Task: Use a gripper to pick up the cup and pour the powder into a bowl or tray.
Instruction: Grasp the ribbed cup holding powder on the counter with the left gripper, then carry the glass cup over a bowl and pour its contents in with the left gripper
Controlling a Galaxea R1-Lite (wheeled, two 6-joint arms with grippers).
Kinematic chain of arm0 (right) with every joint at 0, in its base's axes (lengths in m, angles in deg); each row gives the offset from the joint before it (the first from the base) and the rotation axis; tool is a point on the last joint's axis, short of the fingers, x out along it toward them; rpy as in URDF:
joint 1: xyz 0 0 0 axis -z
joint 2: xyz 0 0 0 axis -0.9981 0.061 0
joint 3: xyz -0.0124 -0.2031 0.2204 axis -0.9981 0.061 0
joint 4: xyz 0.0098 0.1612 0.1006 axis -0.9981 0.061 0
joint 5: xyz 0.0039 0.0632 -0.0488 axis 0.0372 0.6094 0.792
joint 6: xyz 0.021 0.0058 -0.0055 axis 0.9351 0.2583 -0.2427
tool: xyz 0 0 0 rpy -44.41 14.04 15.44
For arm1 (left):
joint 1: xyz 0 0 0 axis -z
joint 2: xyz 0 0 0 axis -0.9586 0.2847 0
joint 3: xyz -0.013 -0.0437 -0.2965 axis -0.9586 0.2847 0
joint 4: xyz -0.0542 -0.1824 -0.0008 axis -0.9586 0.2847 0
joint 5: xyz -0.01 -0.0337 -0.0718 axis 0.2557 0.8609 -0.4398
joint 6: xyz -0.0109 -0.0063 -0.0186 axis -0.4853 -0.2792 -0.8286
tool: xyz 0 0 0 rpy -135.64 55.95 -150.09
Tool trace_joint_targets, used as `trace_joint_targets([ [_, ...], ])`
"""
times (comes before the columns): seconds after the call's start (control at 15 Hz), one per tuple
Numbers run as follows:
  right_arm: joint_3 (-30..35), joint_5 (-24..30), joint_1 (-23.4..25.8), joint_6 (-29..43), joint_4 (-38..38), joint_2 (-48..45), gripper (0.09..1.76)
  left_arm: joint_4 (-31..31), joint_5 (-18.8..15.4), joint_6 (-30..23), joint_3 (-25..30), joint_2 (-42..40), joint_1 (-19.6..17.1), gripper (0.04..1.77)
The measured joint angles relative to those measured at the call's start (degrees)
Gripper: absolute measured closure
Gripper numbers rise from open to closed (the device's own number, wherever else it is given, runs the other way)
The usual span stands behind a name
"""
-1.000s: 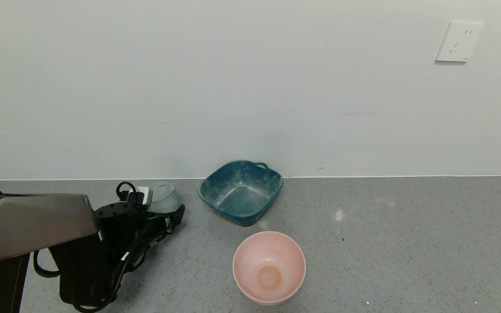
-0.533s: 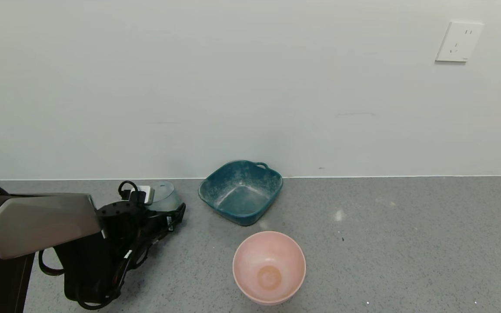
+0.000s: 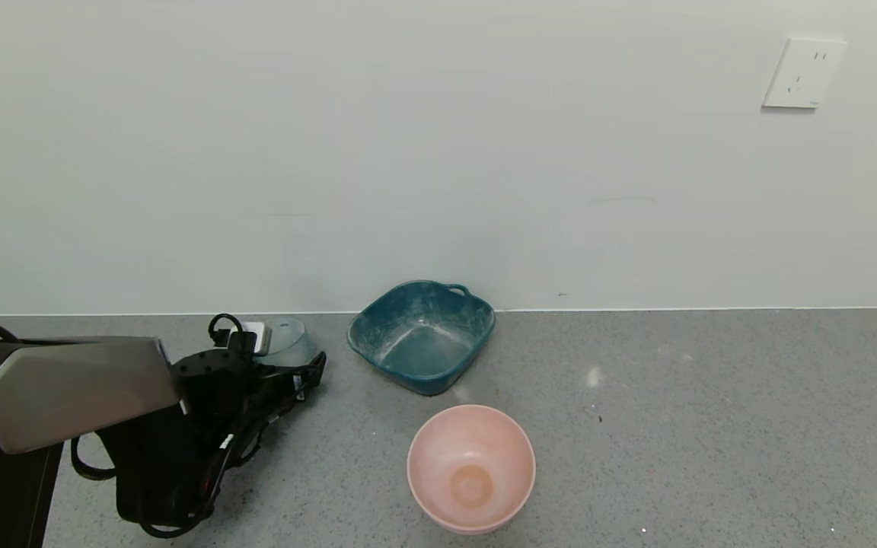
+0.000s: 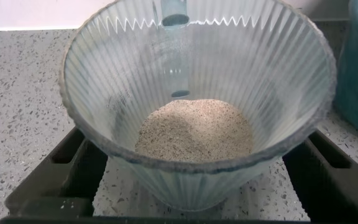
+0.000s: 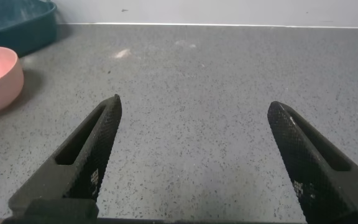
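Left gripper (image 3: 298, 373) at cup (image 3: 286, 346), pre-lift.

Far left on the grey surface (image 3: 712, 426): fingers straddle the upright cup and are not yet closed against its ribbed sides, powder (image 4: 194, 129) heaped inside. Upright keeps powder in. Teal basin (image 3: 421, 335) just right, likely pour target; pink bowl (image 3: 471, 466) nearer. Right gripper (image 5: 197, 155) wide open, empty, parked rightward.

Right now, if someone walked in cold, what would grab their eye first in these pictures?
Probably the ribbed cup filling the left wrist view, a heap of beige powder in its bottom, sitting between the fingers of the left gripper. In the head view, the dusty teal basin stands by the wall, with a pink bowl nearer the robot.
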Motion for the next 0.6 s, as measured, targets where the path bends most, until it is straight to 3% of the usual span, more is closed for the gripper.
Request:
trace_joint_targets([
  [0.2, 0.0, 0.0, 0.0, 0.0, 0.0, 0.0, 0.14, 0.02, -0.02, 0.01, -0.06, 0.12, 0.0, 0.45],
  [0.6, 0.0, 0.0, 0.0, 0.0, 0.0, 0.0, 0.14, 0.0, -0.02, 0.0, -0.15, 0.12, 0.0, 0.49],
])
